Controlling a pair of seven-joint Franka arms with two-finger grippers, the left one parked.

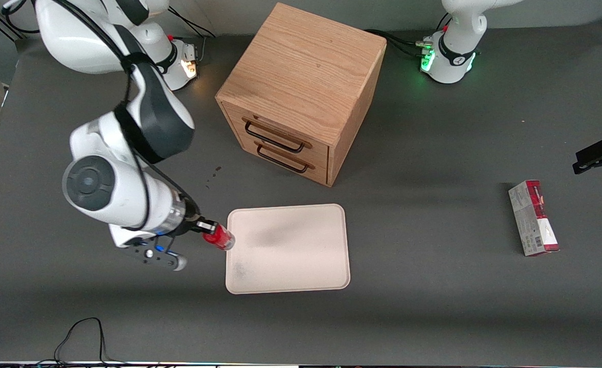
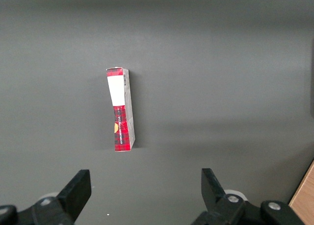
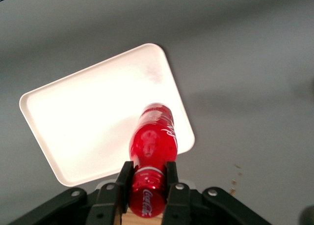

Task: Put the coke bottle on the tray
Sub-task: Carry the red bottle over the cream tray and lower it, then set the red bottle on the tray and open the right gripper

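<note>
A dark grey matte table (image 1: 433, 306) filled the scene, with a wooden two-drawer cabinet (image 1: 301, 92) standing farther from the front camera than the cream tray (image 1: 301, 266). A red-and-grey box (image 1: 533, 218) lay flat toward the parked arm's end of the table; both the front and left wrist views showed its white label panel. The gripper (image 1: 206, 227) hung at the tray's edge toward the working arm's end, its fingers (image 3: 171, 178) clenched on the capped neck of the coke bottle (image 1: 220, 237). The right wrist view showed the bottle's script lettering, unreadable from the front. The bottle's long axis ran out from the fingers toward the tray, base leading, apparently raised above the rim.
</note>
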